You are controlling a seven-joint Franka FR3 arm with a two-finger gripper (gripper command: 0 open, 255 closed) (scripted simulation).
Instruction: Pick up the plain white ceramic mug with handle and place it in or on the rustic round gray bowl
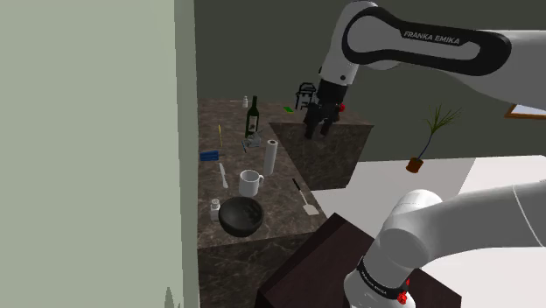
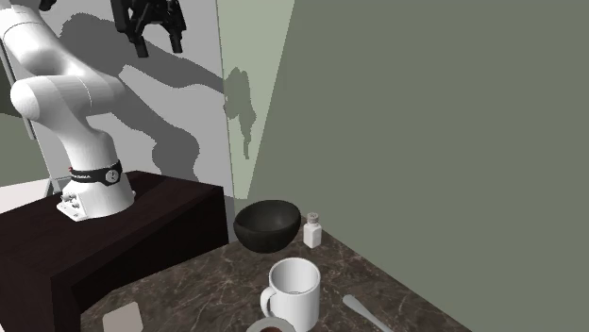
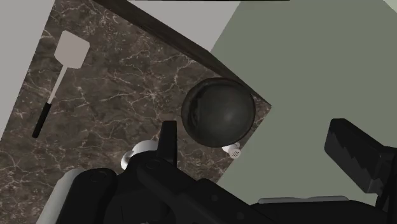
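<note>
A white mug [image 1: 251, 182] with a handle stands upright on the dark marble counter [image 1: 289, 223]. Just in front of it, near the counter's corner, sits a round dark grey bowl [image 1: 241, 216], with nothing in it. My gripper [image 1: 317, 129] hangs high above the counter, well away from both, open and holding nothing. In the second exterior view the mug [image 2: 294, 292] is nearest the camera, the bowl [image 2: 267, 226] lies behind it, and the gripper [image 2: 156, 28] is at the top. In the wrist view the bowl [image 3: 218, 111] lies far below the gripper [image 3: 261, 153]; the mug [image 3: 141, 151] peeks out beside one finger.
A small white shaker [image 1: 214, 206] stands beside the bowl. A spatula [image 1: 305, 199], a white paper roll [image 1: 270, 158], a dark bottle [image 1: 253, 116] and a blue item [image 1: 208, 156] share the counter. A pale wall [image 1: 96, 149] borders it, and the dark stand [image 1: 350, 262] adjoins it.
</note>
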